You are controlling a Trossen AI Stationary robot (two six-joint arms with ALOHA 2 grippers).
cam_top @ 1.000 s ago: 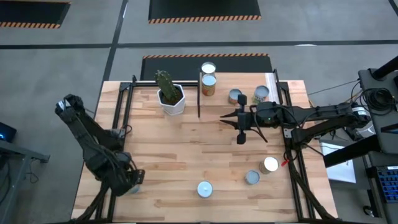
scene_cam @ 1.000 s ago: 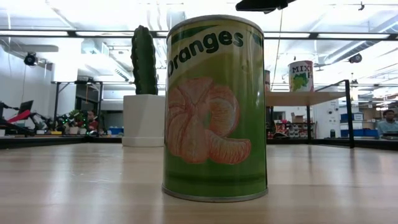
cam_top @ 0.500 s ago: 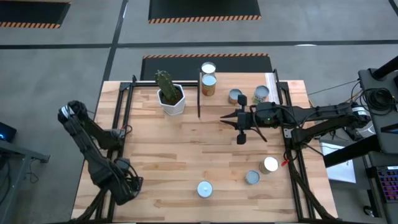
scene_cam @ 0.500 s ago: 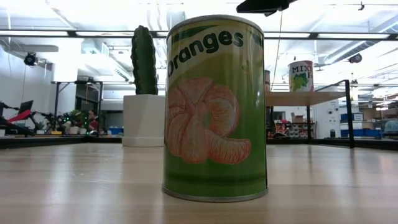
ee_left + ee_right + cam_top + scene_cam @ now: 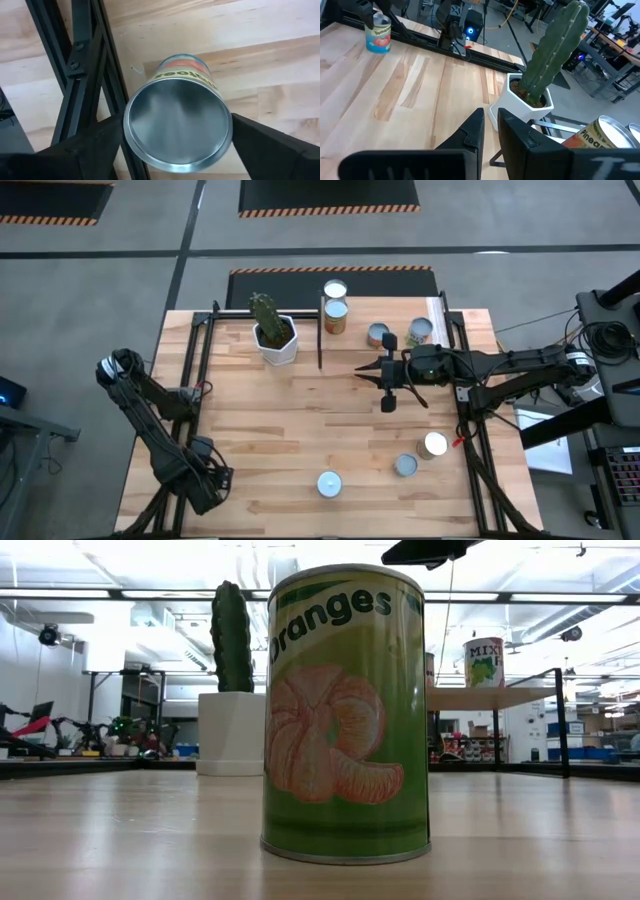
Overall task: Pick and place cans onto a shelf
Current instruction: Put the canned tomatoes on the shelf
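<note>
Since a second ago the left arm has folded further in toward the near left corner of the table (image 5: pixel 260 410); its elbow sits lower and its wrist nearer the front edge. The left gripper (image 5: pixel 207 485) has its fingers (image 5: pixel 85 145) spread to either side of a tomato can (image 5: pixel 177 127), touching its rim on both sides, so it appears closed on that can at the table's left front corner. The right arm is unchanged: the right gripper (image 5: pixel 388 385) hangs over the middle right of the table with its fingers (image 5: pixel 470 132) nearly together and nothing between them. The other cans have not moved: the oranges can (image 5: pixel 345 710) stands at the front centre, two cans (image 5: pixel 420 455) stand touching near the front right, and four (image 5: pixel 335 308) sit on the shelf (image 5: pixel 480 698) at the back, beside the cactus pot (image 5: pixel 275 338).
</note>
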